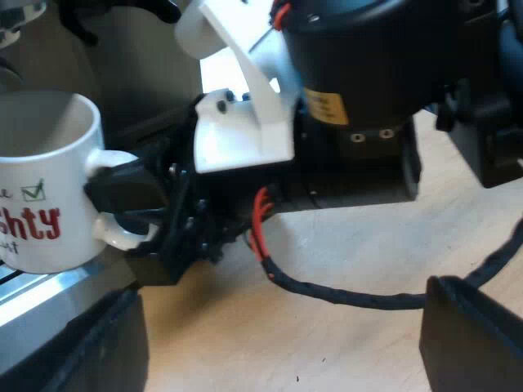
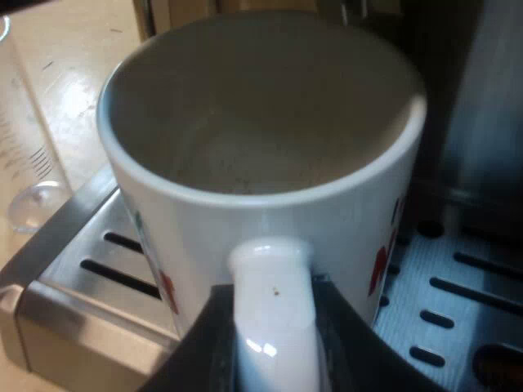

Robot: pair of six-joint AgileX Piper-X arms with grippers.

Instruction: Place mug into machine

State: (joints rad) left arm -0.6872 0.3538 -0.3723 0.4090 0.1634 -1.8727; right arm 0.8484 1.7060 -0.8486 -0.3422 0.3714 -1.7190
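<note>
White mug (image 2: pixel 204 220) is clenched by its handle in my right hand (image 2: pixel 274 347) over the slotted drip tray (image 2: pixel 458 286), touching or not I cannot tell; my left hand (image 1: pixel 282 351) hangs released above the tabletop (image 1: pixel 343 269). I judge the placing nearly done: next, lower gently, then let go. Red letters "ghty" under a green ticked box are what I can read best.
</note>
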